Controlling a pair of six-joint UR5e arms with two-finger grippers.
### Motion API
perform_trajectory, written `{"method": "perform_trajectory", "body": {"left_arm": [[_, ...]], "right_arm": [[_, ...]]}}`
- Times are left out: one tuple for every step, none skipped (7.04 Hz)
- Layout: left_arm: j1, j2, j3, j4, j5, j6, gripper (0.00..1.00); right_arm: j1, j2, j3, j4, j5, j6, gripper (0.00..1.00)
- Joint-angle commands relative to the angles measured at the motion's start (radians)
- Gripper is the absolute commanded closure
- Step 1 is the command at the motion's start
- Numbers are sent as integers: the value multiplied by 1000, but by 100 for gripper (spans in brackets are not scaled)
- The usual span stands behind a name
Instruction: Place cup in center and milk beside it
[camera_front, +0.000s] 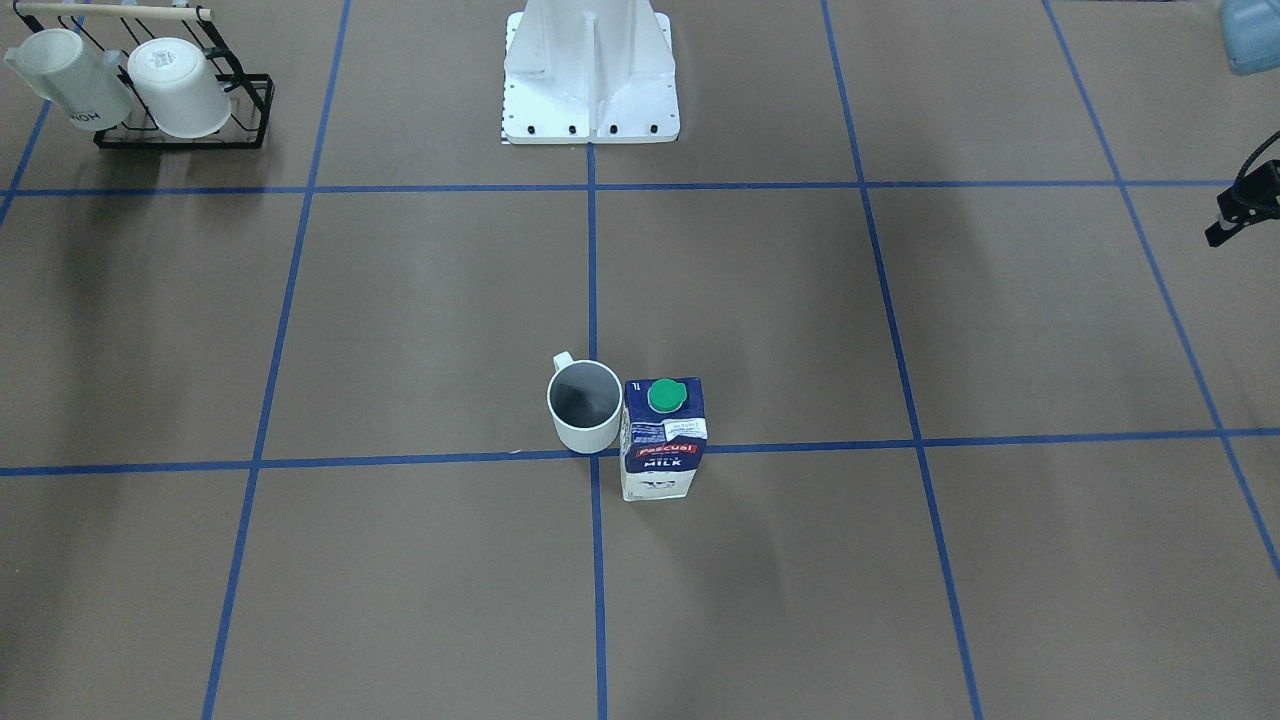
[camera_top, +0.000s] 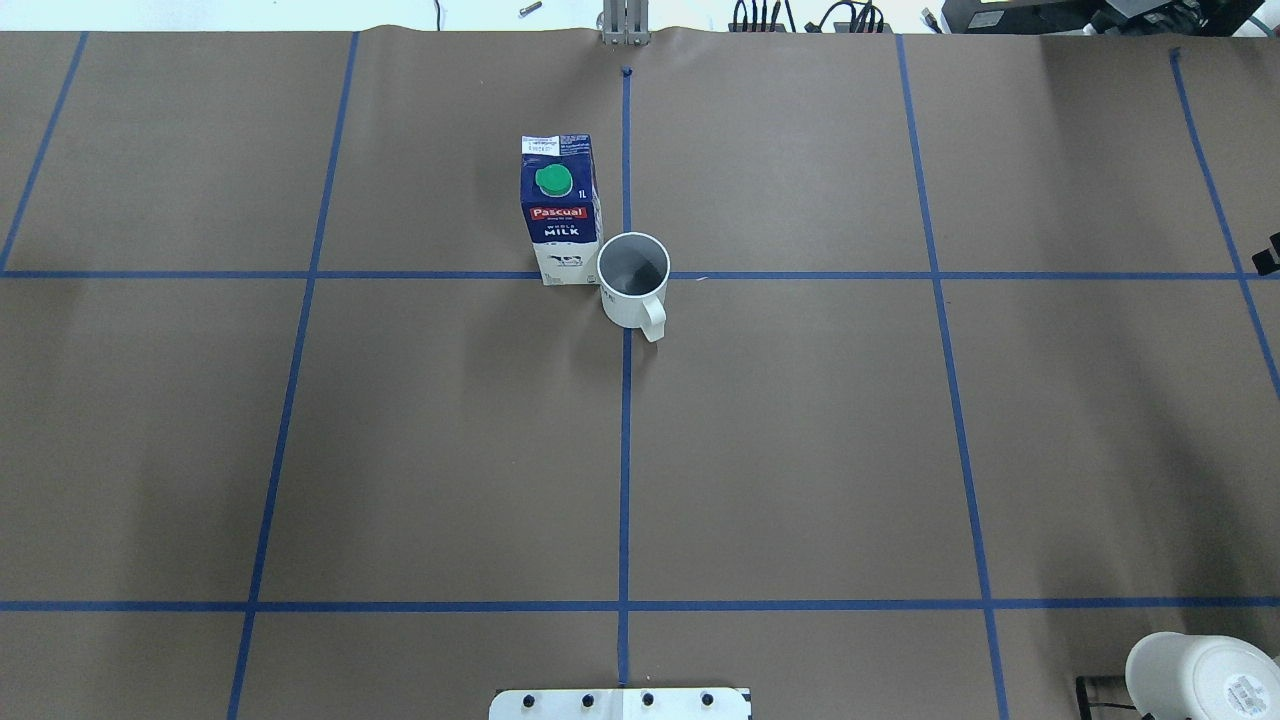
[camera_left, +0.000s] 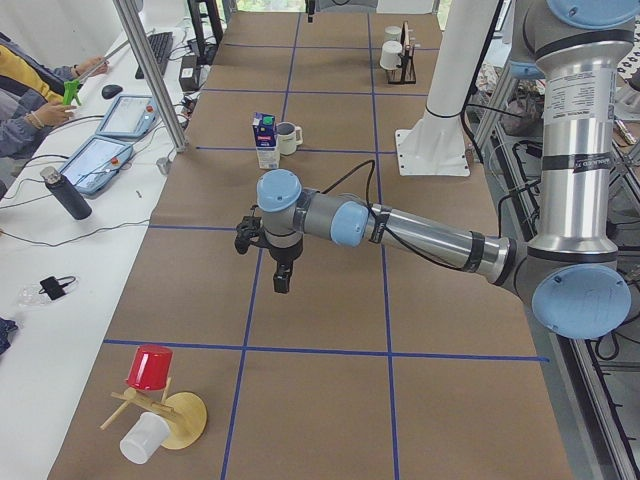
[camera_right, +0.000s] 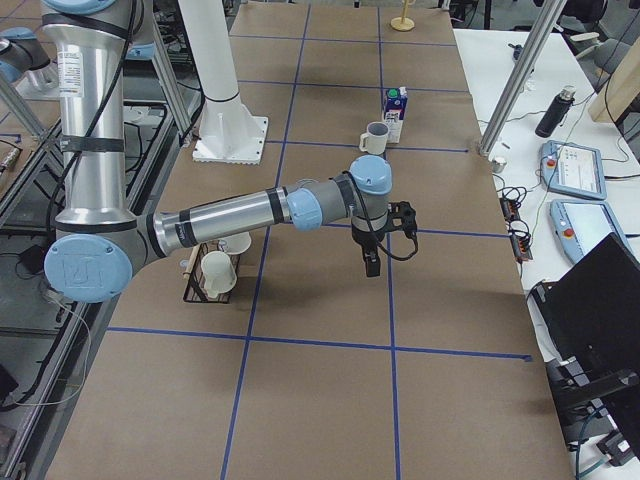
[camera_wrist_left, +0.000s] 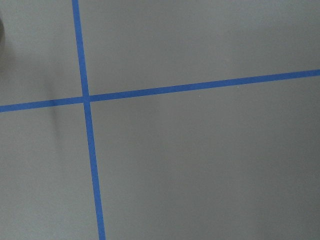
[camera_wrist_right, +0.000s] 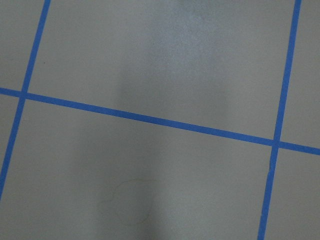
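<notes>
Table cover (camera_top: 800, 450): brown paper, matt, faint creases. Grid is blue tape (camera_top: 625, 450), slight sheen. Cup (camera_top: 632, 300) looks like glazed ceramic, glossy white outside, grey inside. Milk (camera_top: 560, 225): coated card, smooth, w/ green plastic cap (camera_top: 553, 181). Left arm (camera_left: 430, 240): brushed metal tube, satin; joint caps (camera_left: 278, 190) light-blue plastic. Rack (camera_front: 200, 143), 11 o'clock in front-facing view: black wire, wood rod (camera_front: 110, 13).

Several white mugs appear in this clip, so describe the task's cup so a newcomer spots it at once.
On the brown table, follow the blue tape line out from the robot's base to its second crossing. The cup stands there, right beside the milk carton. Unlike the white mugs tipped on the black rack, it sits mouth up, grey inside.
</notes>
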Motion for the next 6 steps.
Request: {"method": "perform_trajectory", "body": {"left_arm": [[-1,0,23,-2,-1,2,2],[1,0,33,-2,-2,4,2],[1,-2,32,-2,-4,1,2],[2,-5,39,-2,-4,2,2],[1,-5,38,-2,-5,1,2],[1,-5,40,-2,-5,1,2]], "right_arm": [[-2,1,-7,5,-3,1,0],[-2,0,-5,5,-2,6,0],[-2,0,-4,5,-2,9,0],[-2,0,-4,6,-2,9,0],[-2,0,1,6,0,9,0],[-2,0,-1,6,-2,11,0]]}}
